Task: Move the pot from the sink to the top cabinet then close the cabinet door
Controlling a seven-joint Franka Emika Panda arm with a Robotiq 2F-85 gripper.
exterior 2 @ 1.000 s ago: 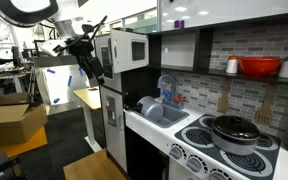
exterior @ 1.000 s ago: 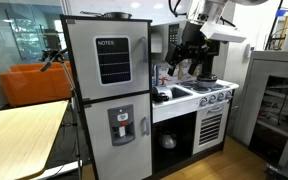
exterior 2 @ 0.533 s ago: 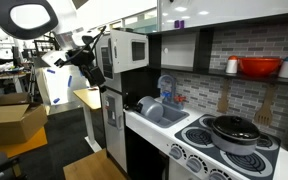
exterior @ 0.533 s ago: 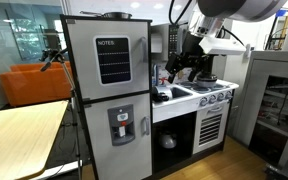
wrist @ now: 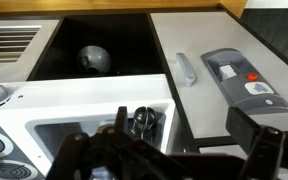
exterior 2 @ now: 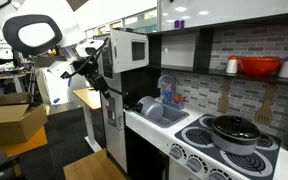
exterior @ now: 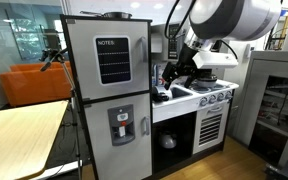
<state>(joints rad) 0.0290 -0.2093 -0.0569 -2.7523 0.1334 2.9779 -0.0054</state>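
A small grey pot [wrist: 144, 121] lies in the white sink [wrist: 54, 135] of the toy kitchen; it also shows in the sink in an exterior view [exterior: 162, 96]. My gripper [wrist: 169, 162] hangs above the sink's edge, apart from the pot. Its dark fingers are spread wide and hold nothing. It shows in both exterior views [exterior: 174, 76] [exterior 2: 94, 76]. The upper cabinet with the microwave front [exterior 2: 125, 49] stands above the counter, beside the fridge.
A grey toy fridge [exterior: 107, 95] stands next to the sink. The stove [exterior 2: 219, 148] carries a lidded black pot [exterior 2: 234, 130]. A red bowl [exterior 2: 259, 67] sits on the wall shelf. A grey kettle [wrist: 94, 58] sits in the open lower cabinet.
The arm has come down and swung towards the sink, bringing the open gripper lower over it. The pot has not moved.
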